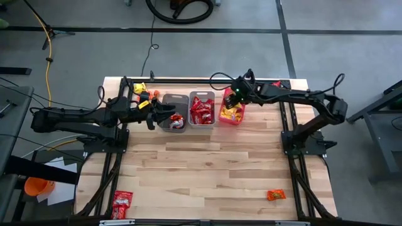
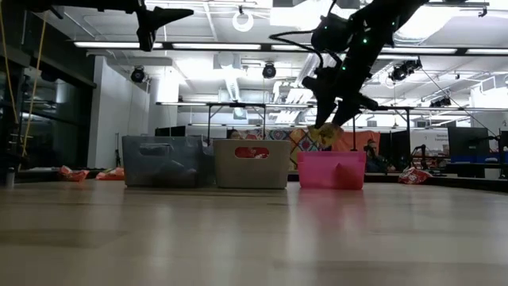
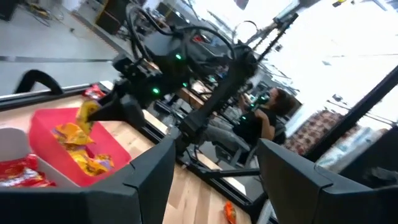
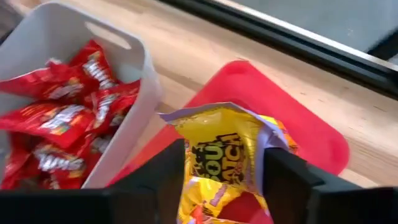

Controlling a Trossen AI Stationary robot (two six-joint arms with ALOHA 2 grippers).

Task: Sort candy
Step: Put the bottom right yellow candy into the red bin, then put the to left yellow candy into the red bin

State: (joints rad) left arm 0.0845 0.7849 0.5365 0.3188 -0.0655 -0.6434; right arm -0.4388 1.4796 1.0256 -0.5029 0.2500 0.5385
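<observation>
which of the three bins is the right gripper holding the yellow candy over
The pink bin, the rightmost of the row. The right gripper holds a yellow candy above it; the middle bin holds red packets.

1. The right arm reaches from its base at the table's right side across to the far middle, elbow raised and wrist angled downward.
2. The right gripper (image 4: 221, 171) has its two dark fingers (image 4: 163, 180) pressed against a yellow crinkled candy packet (image 4: 221, 155).
3. The left arm stretches level from the left edge toward the centre.
4. The left gripper (image 1: 164, 115) hangs with its dark fingers (image 3: 149, 180) spread apart, holding nothing.
</observation>
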